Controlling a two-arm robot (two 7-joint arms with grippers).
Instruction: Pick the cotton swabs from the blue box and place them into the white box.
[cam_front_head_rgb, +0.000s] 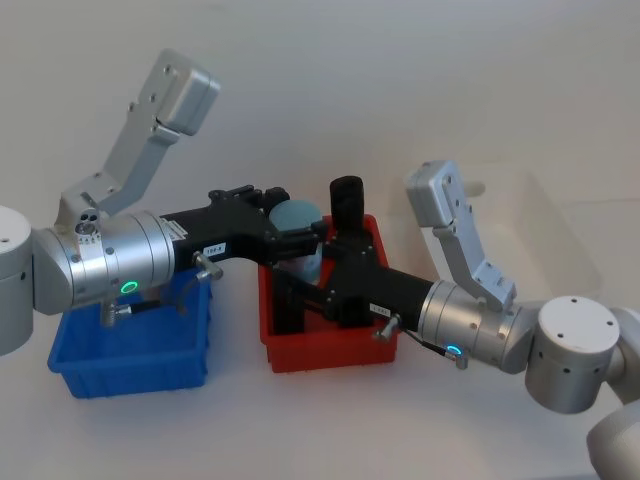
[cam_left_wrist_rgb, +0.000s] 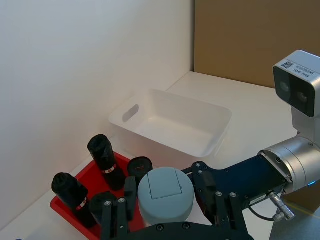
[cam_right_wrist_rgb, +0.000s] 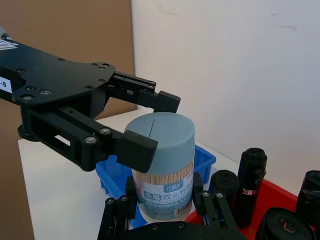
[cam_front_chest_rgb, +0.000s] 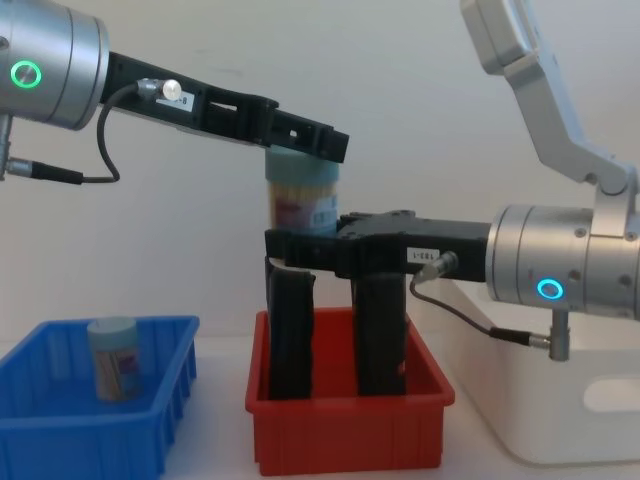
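Head view: the cotton swab jar (cam_front_head_rgb: 297, 212) is clamped at its lid by the left gripper (cam_front_head_rgb: 290, 222), above the red bin (cam_front_head_rgb: 330, 352); right wrist view: the right gripper (cam_right_wrist_rgb: 165, 184) is closed on its label band; chest view: the white box (cam_front_chest_rgb: 560, 430) lies at 4 o'clock; the lid should be released only once the lower grip is firm.

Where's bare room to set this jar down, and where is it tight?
The white box floor shows bare. The blue box has room either side of its lone jar. Tight: the red bin, packed with black cylinders, under the held jar clamped by left gripper and right gripper.
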